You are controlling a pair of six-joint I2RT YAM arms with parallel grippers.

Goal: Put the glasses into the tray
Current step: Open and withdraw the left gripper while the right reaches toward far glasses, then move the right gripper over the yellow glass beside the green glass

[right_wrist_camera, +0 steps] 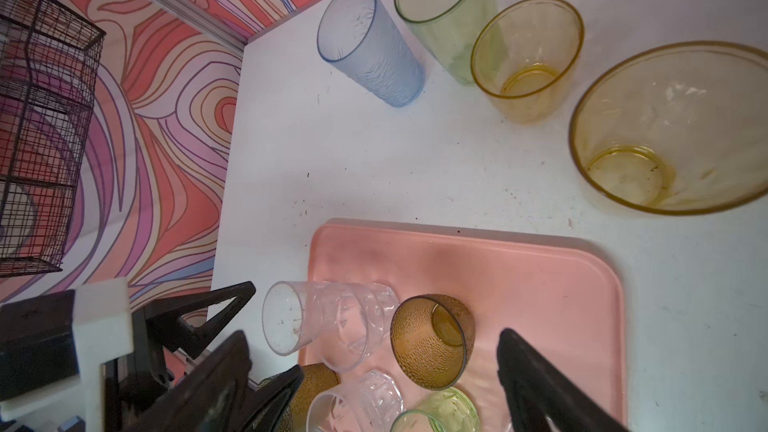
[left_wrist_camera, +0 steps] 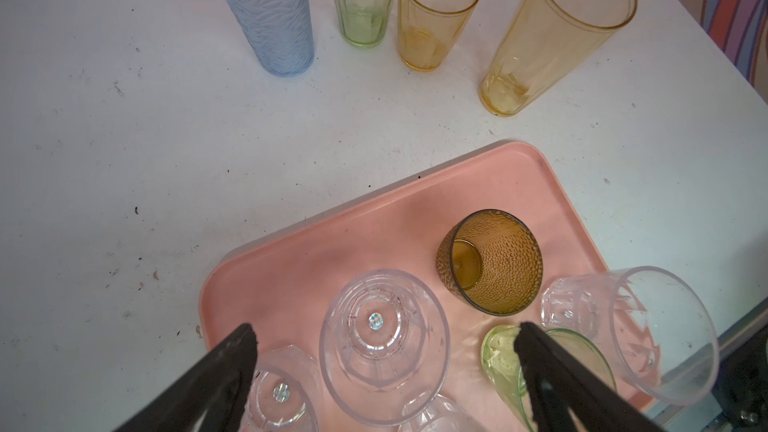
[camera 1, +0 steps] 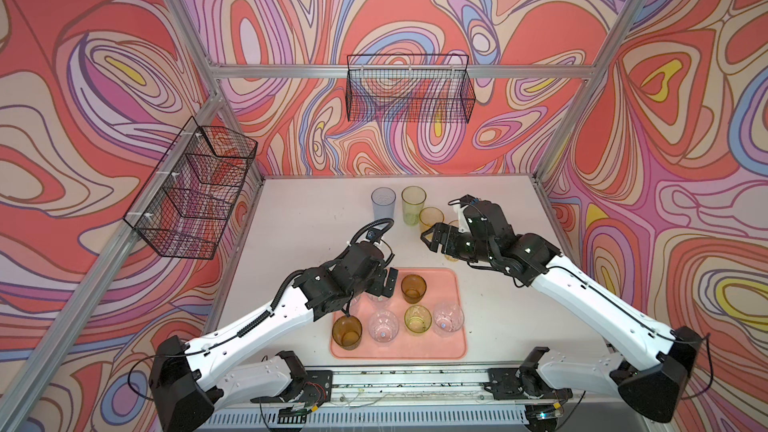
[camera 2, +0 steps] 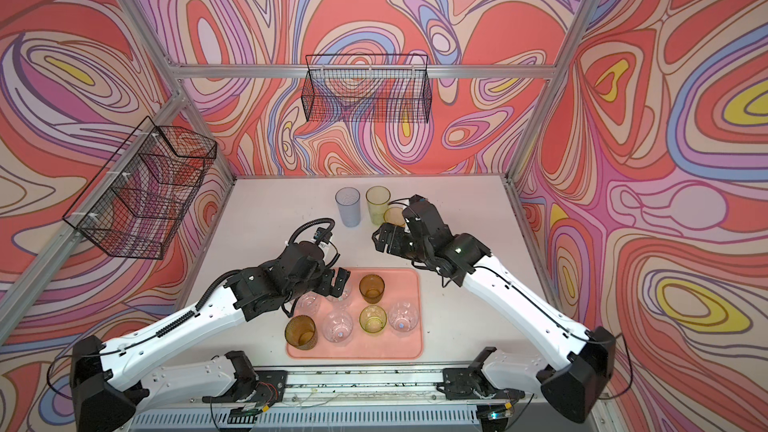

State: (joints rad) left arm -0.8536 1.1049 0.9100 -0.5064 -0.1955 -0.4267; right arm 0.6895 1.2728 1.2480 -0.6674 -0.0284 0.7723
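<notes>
The pink tray (camera 1: 444,288) (camera 2: 405,288) lies at the table's front. Several short glasses stand in it: two brown ones (camera 1: 413,288) (camera 1: 347,331), a green one (camera 1: 417,318) and clear faceted ones (camera 1: 383,326) (camera 1: 448,317). My left gripper (camera 1: 384,286) (left_wrist_camera: 384,336) hangs open over a clear glass (left_wrist_camera: 384,347) at the tray's far left, with a gap on both sides. Behind the tray stand a blue glass (camera 1: 383,203), a yellow-green glass (camera 1: 413,204) and a yellow-orange glass (camera 1: 431,220). A taller yellow glass (left_wrist_camera: 557,35) is mostly hidden by my right gripper (camera 1: 427,238) (right_wrist_camera: 374,338), which is open and empty.
One black wire basket (camera 1: 409,89) hangs on the back wall and another (camera 1: 195,189) on the left wall. Aluminium frame posts stand at the table's back corners. The white table (camera 1: 299,234) shows bare to the left of the glasses.
</notes>
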